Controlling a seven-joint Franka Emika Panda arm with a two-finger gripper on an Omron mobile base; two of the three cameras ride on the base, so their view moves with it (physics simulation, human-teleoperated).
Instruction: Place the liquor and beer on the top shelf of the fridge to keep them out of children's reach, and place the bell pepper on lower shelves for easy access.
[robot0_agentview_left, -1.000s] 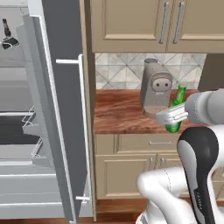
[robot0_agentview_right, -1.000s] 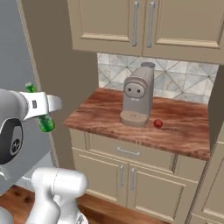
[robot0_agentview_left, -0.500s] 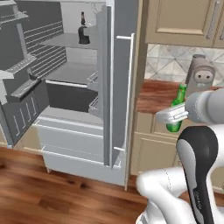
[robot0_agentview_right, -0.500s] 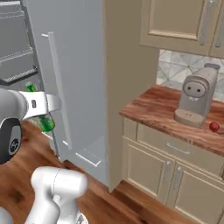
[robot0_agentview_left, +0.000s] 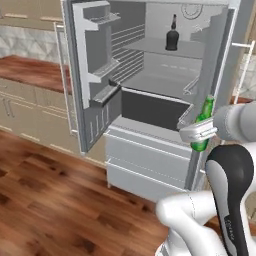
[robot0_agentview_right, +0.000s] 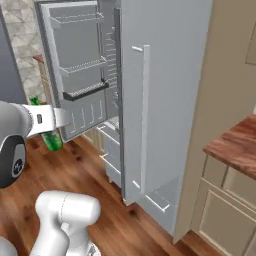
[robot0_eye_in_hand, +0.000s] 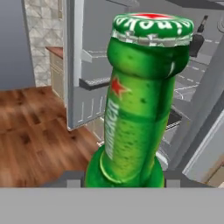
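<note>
My gripper (robot0_agentview_left: 200, 133) is shut on the beer (robot0_agentview_left: 203, 124), a slim green bottle held upright in front of the open fridge (robot0_agentview_left: 150, 100). The beer (robot0_eye_in_hand: 135, 100) rises large in the hand view, its cap at the top. From the right base view the gripper (robot0_agentview_right: 54, 119) holds the beer (robot0_agentview_right: 51, 140) left of the fridge (robot0_agentview_right: 165, 100). The liquor (robot0_agentview_left: 172, 33), a squat black bottle, stands on the top shelf (robot0_agentview_left: 150, 46). The liquor (robot0_eye_in_hand: 198, 40) is also small at the far right behind the beer. The lower shelves (robot0_agentview_left: 162, 86) lie beneath. The bell pepper is out of view.
The fridge's left door (robot0_agentview_left: 92, 75) stands open with wire bins on its inside. Grey drawer fronts (robot0_agentview_left: 145, 155) sit at the fridge's bottom. A wood counter (robot0_agentview_left: 25, 70) runs at the left, another counter (robot0_agentview_right: 235, 145) at the right. A white bar handle (robot0_agentview_right: 145, 115) runs down the right door.
The whole picture has shifted: the base has swung from the counter to face the open fridge. The beer stays in my shut gripper throughout.
</note>
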